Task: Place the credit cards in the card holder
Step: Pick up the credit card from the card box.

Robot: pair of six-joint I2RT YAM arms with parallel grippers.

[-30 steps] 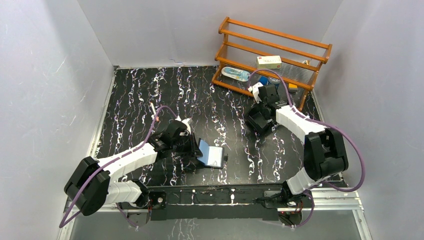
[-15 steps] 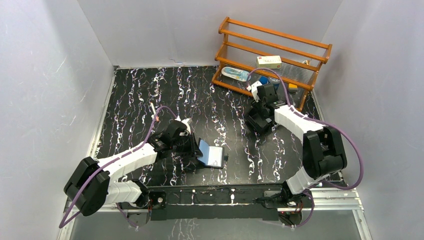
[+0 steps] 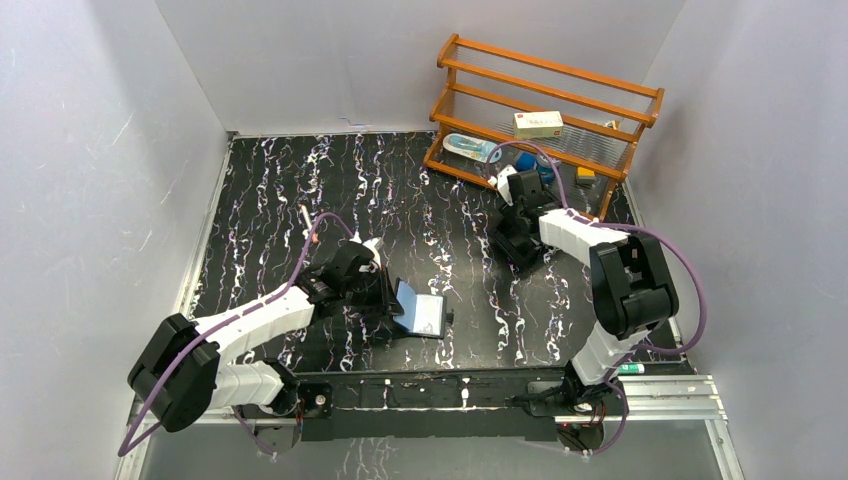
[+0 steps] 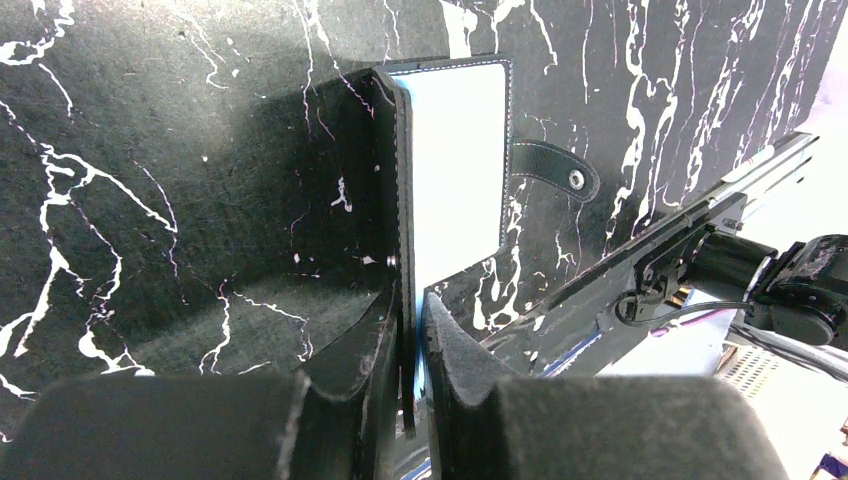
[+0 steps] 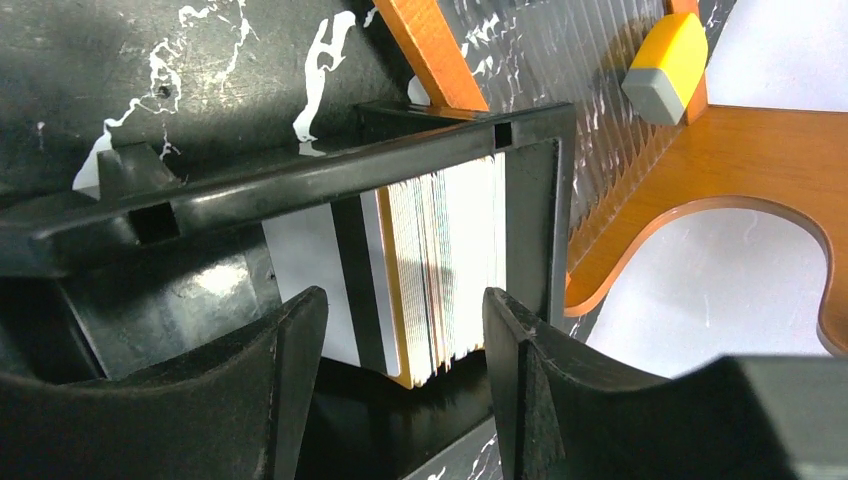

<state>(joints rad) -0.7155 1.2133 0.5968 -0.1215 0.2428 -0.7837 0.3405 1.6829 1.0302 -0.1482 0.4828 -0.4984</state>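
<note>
— Well, left tool (image 4: 410, 300) is clenched on the holder's (image 4: 455, 170) upright flap, the other half lying flat on the surface (image 4: 150, 150).
— And right tool (image 5: 402, 305) is released, jaws spread at the cards (image 5: 445, 260) standing in the black box (image 5: 300, 170) beside the rack (image 5: 720, 150).

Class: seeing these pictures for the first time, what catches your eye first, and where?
The orange wooden rack at the far right stands out against the black, white-veined tabletop. Near the front, the left gripper pinches a flap of the small black folding wallet, open on pale blue. Beside the rack, thin plastic cards stand packed on edge in a black open-topped box.
</note>
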